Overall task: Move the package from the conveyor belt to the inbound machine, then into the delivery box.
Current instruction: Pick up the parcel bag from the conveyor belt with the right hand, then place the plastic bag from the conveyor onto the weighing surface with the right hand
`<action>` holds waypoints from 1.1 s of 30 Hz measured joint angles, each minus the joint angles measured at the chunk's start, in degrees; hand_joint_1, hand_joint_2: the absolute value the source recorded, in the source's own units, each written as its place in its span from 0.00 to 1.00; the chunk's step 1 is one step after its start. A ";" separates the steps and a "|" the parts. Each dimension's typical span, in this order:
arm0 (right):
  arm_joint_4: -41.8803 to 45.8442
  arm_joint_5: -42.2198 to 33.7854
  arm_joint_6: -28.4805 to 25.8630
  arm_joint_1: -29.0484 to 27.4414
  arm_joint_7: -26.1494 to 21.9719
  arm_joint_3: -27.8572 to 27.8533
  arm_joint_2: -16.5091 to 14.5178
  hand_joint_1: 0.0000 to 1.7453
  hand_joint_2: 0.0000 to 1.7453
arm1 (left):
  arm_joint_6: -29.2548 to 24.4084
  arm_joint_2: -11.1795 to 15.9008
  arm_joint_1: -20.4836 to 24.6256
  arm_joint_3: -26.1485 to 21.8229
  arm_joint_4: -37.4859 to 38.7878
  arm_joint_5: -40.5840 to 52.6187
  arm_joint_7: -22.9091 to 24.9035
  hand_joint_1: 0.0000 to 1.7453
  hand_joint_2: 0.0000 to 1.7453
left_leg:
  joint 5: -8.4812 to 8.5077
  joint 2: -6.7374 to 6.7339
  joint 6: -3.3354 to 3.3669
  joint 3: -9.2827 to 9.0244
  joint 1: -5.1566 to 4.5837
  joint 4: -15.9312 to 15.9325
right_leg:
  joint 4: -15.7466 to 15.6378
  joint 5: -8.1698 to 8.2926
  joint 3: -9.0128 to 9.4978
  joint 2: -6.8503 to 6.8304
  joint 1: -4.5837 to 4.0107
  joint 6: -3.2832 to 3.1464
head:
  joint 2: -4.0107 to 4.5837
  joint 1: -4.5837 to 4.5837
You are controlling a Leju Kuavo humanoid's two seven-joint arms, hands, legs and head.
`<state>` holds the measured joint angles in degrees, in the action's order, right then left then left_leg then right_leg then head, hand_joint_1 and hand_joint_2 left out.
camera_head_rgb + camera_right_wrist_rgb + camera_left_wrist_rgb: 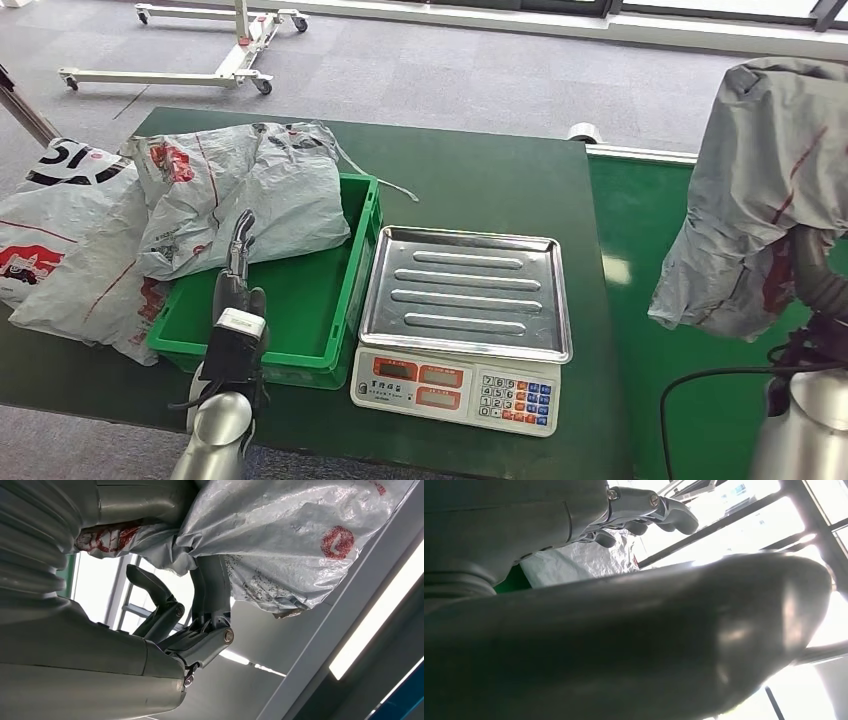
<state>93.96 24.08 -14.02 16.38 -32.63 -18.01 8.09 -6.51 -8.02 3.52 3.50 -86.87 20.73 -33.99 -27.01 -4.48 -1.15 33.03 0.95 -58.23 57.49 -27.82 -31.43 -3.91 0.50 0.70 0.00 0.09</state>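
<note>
The right hand (200,625) grips the grey package (770,190), lifted above the green conveyor belt (640,300) at right, apart from the scale's steel tray (465,290). The left hand (238,290), fingers extended and apparently holding nothing, hovers over the green box (310,300), near a bag (240,195) slumped across its far-left rim.

A crumpled grey plastic mailer package with red printing (765,190) hangs in the air above the green conveyor belt (650,300), at the right of the head view, draped over the right robot hand (200,615) that grips it from below. The silver-trayed weighing scale with a keypad, the inbound machine (465,310), stands on the dark green tabletop (480,180), its tray bare. Beside it sits the green plastic delivery box (300,310).
</note>
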 joint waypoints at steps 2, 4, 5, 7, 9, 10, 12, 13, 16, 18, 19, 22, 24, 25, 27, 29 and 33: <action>-0.15 1.64 1.19 0.33 0.42 1.02 0.02 1.00 1.00 | 0.27 0.00 0.17 0.01 0.26 -0.18 -0.12 0.00 0.00 | 0.00 -0.01 0.00 0.07 0.00 0.01 | 0.03 0.00 -0.01 0.01 0.00 0.00 | 0.00 -0.01; -1.61 5.43 2.28 1.69 1.74 4.35 0.02 1.00 1.00 | 0.73 -0.04 0.74 0.18 0.90 -0.48 -0.39 0.00 0.00 | 0.02 -0.10 -0.02 0.11 0.00 0.02 | 0.05 0.02 -0.06 0.07 -0.01 -0.01 | 0.00 -0.01; -3.06 7.45 2.23 2.74 2.56 6.83 -0.05 1.00 1.00 | 0.89 -0.09 1.16 0.41 1.32 -0.64 -0.54 0.00 0.00 | 0.04 -0.13 -0.03 0.10 0.00 0.02 | 0.06 0.03 -0.09 0.10 -0.01 -0.01 | 0.00 0.00; -7.47 10.37 1.19 5.22 3.91 12.59 -0.43 1.00 1.00 | 1.10 -0.26 2.00 1.06 2.24 -0.93 -0.87 0.00 0.00 | 0.14 -0.11 -0.06 0.06 0.00 0.03 | 0.07 0.07 -0.12 0.10 -0.02 0.00 | 0.00 0.01; -13.18 11.53 -0.08 8.04 4.47 18.26 -1.18 1.00 1.00 | 1.14 -0.44 2.60 1.78 3.14 -1.15 -1.21 0.00 0.00 | 0.25 -0.01 -0.09 0.09 0.01 0.03 | 0.09 0.09 -0.14 0.03 -0.02 0.00 | 0.00 -0.01; -16.45 11.65 -0.55 9.63 4.52 20.87 -1.71 1.00 1.00 | 1.14 -0.51 2.83 2.14 3.59 -1.27 -1.35 0.00 0.00 | 0.29 0.03 -0.10 0.12 0.01 0.03 | 0.11 0.10 -0.16 0.00 -0.02 0.00 | 0.00 0.01; -23.43 11.46 -1.07 13.18 4.51 25.56 -2.99 1.00 1.00 | 1.14 -0.65 3.18 2.75 4.42 -1.49 -1.56 0.00 0.00 | 0.33 0.06 -0.12 0.14 0.01 0.03 | 0.15 0.13 -0.21 -0.01 -0.02 -0.02 | 0.00 0.01; -26.97 11.30 -1.18 14.91 4.45 27.66 -3.74 1.00 1.00 | 1.14 -0.71 3.32 2.97 4.78 -1.58 -1.60 0.00 0.00 | 0.34 0.06 -0.12 0.15 0.01 0.03 | 0.16 0.14 -0.24 -0.01 -0.02 -0.02 | 0.00 0.02; -35.39 11.04 -1.38 18.88 4.11 32.32 -5.84 1.00 1.00 | 1.11 -0.78 3.46 3.30 5.49 -1.86 -1.64 0.00 0.00 | 0.36 0.12 -0.14 0.17 0.01 0.02 | 0.18 0.14 -0.26 -0.06 -0.02 -0.02 | 0.00 0.01; -39.52 10.97 -1.65 20.45 4.02 34.47 -7.17 1.00 1.00 | 1.04 -0.79 3.44 3.34 5.85 -2.10 -1.69 0.00 0.00 | 0.36 0.17 -0.14 0.20 0.01 0.02 | 0.18 0.14 -0.27 -0.11 -0.02 -0.02 | 0.00 0.01; -41.19 10.93 -1.84 21.04 4.02 35.27 -7.74 1.00 1.00 | 1.02 -0.79 3.44 3.34 6.03 -2.18 -1.79 0.00 0.00 | 0.36 0.18 -0.14 0.22 0.00 0.02 | 0.18 0.13 -0.29 -0.12 -0.02 -0.02 | 0.00 0.01; -45.34 10.90 -2.79 22.42 4.02 36.96 -8.95 1.00 1.00 | 1.09 -0.81 3.41 3.36 6.67 -2.32 -2.41 0.00 0.00 | 0.36 0.19 -0.14 0.28 0.00 0.01 | 0.18 0.13 -0.35 -0.13 -0.02 -0.02 | 0.00 0.01; -47.39 10.80 -3.40 23.00 3.99 37.71 -9.36 1.00 1.00 | 1.22 -0.81 3.42 3.39 7.22 -2.40 -2.75 0.00 0.00 | 0.36 0.19 -0.14 0.30 -0.01 0.01 | 0.18 0.13 -0.36 -0.13 -0.01 -0.02 | 0.00 0.00; -48.23 10.74 -3.62 23.19 3.99 38.01 -9.50 1.00 1.00 | 1.28 -0.81 3.44 3.41 7.48 -2.41 -2.88 0.00 0.00 | 0.35 0.19 -0.14 0.30 -0.01 0.00 | 0.18 0.14 -0.37 -0.13 -0.01 -0.02 | 0.00 0.00; -49.53 10.61 -3.84 23.39 3.99 38.38 -9.70 1.00 1.00 | 1.40 -0.81 3.48 3.43 7.93 -2.43 -3.05 0.00 0.00 | 0.35 0.19 -0.14 0.30 -0.01 0.00 | 0.18 0.14 -0.37 -0.13 -0.01 -0.02 | 0.00 0.00; -50.51 10.52 -3.97 23.50 4.00 38.54 -9.82 1.00 1.00 | 1.45 -0.81 3.54 3.43 8.35 -2.46 -3.17 0.00 0.00 | 0.36 0.19 -0.14 0.30 -0.01 0.00 | 0.18 0.14 -0.37 -0.13 -0.01 -0.02 | 0.00 0.00; -51.69 10.47 -4.16 23.60 3.99 38.89 -9.86 1.00 1.00 | 1.46 -0.81 3.65 3.43 9.11 -2.56 -3.23 0.00 0.00 | 0.36 0.18 -0.14 0.30 -0.01 0.00 | 0.18 0.14 -0.38 -0.13 -0.01 -0.02 | 0.00 0.00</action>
<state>42.27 34.56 -18.18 39.98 -28.64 20.88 -1.78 -5.05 -8.83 7.18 6.93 -77.76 18.17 -37.22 -26.65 -4.30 -1.29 33.32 0.94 -58.24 57.66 -27.68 -31.82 -4.05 0.48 0.69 0.00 0.09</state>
